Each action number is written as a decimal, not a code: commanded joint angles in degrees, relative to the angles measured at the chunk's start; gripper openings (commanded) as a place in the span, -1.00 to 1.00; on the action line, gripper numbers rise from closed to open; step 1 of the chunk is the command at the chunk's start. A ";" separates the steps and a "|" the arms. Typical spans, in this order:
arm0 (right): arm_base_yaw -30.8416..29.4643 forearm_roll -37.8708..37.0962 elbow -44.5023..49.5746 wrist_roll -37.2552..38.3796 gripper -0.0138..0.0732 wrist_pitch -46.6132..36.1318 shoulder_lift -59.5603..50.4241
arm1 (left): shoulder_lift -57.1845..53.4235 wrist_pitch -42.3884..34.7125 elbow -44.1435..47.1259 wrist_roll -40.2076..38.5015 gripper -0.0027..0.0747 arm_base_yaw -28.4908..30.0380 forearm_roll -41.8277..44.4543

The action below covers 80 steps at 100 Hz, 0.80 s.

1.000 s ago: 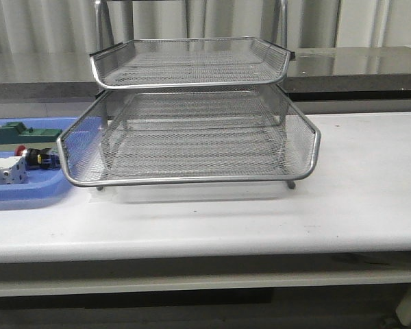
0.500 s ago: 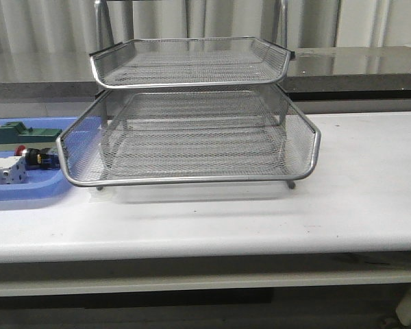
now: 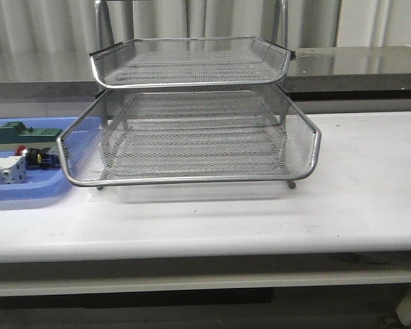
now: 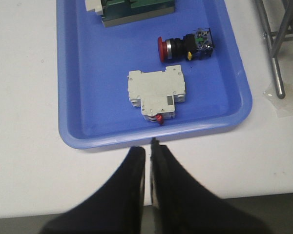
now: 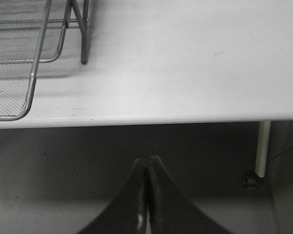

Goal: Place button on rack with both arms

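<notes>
The button (image 4: 184, 45), red-headed with a black body, lies on its side in the blue tray (image 4: 73, 87); the front view shows the button (image 3: 36, 157) at the far left. The silver wire rack (image 3: 192, 137) stands mid-table, its lowest tray reaching farthest forward. My left gripper (image 4: 148, 148) hovers shut and empty just short of the tray's near rim. My right gripper (image 5: 147, 163) is shut and empty, out past the table's front edge, near the rack's leg (image 5: 83, 34). Neither arm shows in the front view.
A white block (image 4: 157, 92) and a green block (image 4: 136, 7) share the blue tray with the button. The rack's frame (image 4: 276, 53) stands just beside the tray. White tabletop (image 3: 370, 171) stretches to the rack's right. A table leg (image 5: 262, 146) stands below the edge.
</notes>
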 commanded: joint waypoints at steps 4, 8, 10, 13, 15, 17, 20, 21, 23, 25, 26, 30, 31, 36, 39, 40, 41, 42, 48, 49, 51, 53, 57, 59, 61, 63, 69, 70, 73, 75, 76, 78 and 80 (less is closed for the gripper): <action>-0.25 -1.29 -1.64 0.03 -0.84 -3.36 -0.12 | -1.38 -2.04 -2.17 0.76 -0.25 0.15 -0.20; -0.25 -1.29 -1.64 0.03 -0.84 -3.36 -0.12 | -1.38 -1.61 -2.17 1.25 0.08 0.15 -0.20; -0.25 -1.29 -1.64 0.03 -0.84 -3.36 -0.12 | -1.38 -1.48 -2.17 1.23 0.17 0.15 -0.20; -0.25 -1.29 -1.64 0.03 -0.84 -3.36 -0.12 | -1.38 -1.18 -2.17 1.23 0.35 0.15 -0.20; -0.25 -1.29 -1.64 0.03 -0.84 -3.36 -0.12 | -1.38 -1.21 -2.17 1.23 0.47 0.15 -0.20; -0.25 -1.29 -1.64 0.03 -0.84 -3.36 -0.12 | -1.38 -1.11 -2.17 1.23 0.58 0.15 -0.20; -0.25 -1.29 -1.64 0.03 -0.84 -3.36 -0.12 | -1.38 -1.11 -2.17 1.23 0.69 0.15 -0.20; -0.25 -1.29 -1.64 0.03 -0.84 -3.36 -0.12 | -1.38 -1.11 -2.17 1.23 0.71 0.15 -0.20; -0.25 -1.29 -1.64 0.03 -0.84 -3.36 -0.12 | -1.38 -1.23 -2.17 1.23 0.76 0.15 -0.20; -0.25 -1.29 -1.64 0.03 -0.84 -3.36 -0.12 | -1.38 -1.36 -2.17 1.23 0.79 0.15 -0.20; -0.25 -1.29 -1.64 0.03 -0.84 -3.36 -0.12 | -1.38 -1.37 -2.17 1.23 0.80 0.15 -0.20; -0.25 -1.29 -1.64 0.03 -0.84 -3.36 -0.12 | -1.38 -1.46 -2.17 1.23 0.80 0.15 -0.20; -0.25 -1.29 -1.64 0.03 -0.84 -3.36 -0.12 | -1.38 -1.46 -2.17 1.23 0.79 0.15 -0.24; -0.25 -1.29 -1.64 0.03 -0.84 -3.36 -0.12 | -1.38 -1.46 -2.17 1.23 0.77 0.15 -0.92; -0.25 -1.29 -1.64 0.03 -0.84 -3.36 -0.12 | -1.38 -1.46 -2.17 1.23 0.76 0.15 -1.31; -0.25 -1.29 -1.64 0.03 -0.84 -3.36 -0.12 | -1.38 -1.46 -2.17 1.23 0.75 0.15 -1.33; -0.25 -1.29 -1.64 0.03 -0.84 -3.36 -0.12 | -1.38 -1.46 -2.17 1.23 0.75 0.15 -1.43; -0.25 -1.29 -1.64 0.03 -0.84 -3.36 -0.12 | -1.38 -1.46 -2.17 1.23 0.74 0.15 -1.41; -0.25 -1.29 -1.64 0.03 -0.84 -3.36 -0.12 | -1.25 -2.15 -2.17 1.23 0.71 0.15 -1.64; -0.25 -1.29 -1.64 0.03 -0.84 -3.36 -0.12 | -1.27 -2.13 -2.17 1.23 0.70 0.15 -2.10; -0.25 -1.29 -1.64 0.03 -0.84 -3.36 -0.12 | -1.27 -2.13 -2.17 1.23 0.69 0.15 -2.98; -0.25 -1.29 -1.64 0.03 -0.84 -3.36 -0.12 | -1.27 -2.13 -2.17 1.23 0.67 0.15 -3.59; -0.25 -1.29 -1.64 0.03 -0.84 -3.36 -0.12 | -1.27 -2.65 -2.17 1.23 0.64 0.15 -4.88; -0.25 -1.29 -1.64 0.03 -0.84 -3.36 -0.12 | -1.27 -2.76 -2.17 1.23 0.62 0.15 -5.10; -0.25 -1.29 -1.64 0.03 -0.84 -3.36 -0.12 | -1.27 -3.12 -2.17 1.23 0.61 0.15 -5.21; -0.25 -1.29 -1.64 0.03 -0.84 -3.36 -0.12 | -1.27 -3.30 -2.17 1.27 0.59 0.15 -5.19; -0.25 -1.29 -1.64 0.03 -0.84 -3.36 -0.12 | -1.15 -4.64 -2.17 1.72 0.59 0.15 -5.08; -0.25 -1.29 -1.64 0.03 -0.84 -3.36 -0.12 | -1.01 -4.82 -2.17 1.72 0.59 0.15 -4.97; -0.25 -1.29 -1.64 0.03 -0.84 -3.30 -0.12 | -0.73 -5.50 -2.43 2.42 0.59 0.15 -4.98; -0.25 -1.29 -1.64 0.03 -0.84 -3.30 -0.12 | -0.45 -5.87 -2.75 2.99 0.59 0.15 -4.98; -0.25 -1.29 -1.64 0.03 -0.84 -3.30 -0.12 | -0.22 -5.97 -2.88 3.46 0.59 0.15 -4.98; -0.25 -1.29 -1.64 0.03 -0.84 -3.30 -0.12 | 0.12 -5.97 -3.41 4.06 0.59 0.15 -4.98; -0.25 -1.29 -1.64 0.03 -0.84 -3.30 -0.12 | 0.63 -5.97 -4.13 4.38 0.59 0.15 -4.98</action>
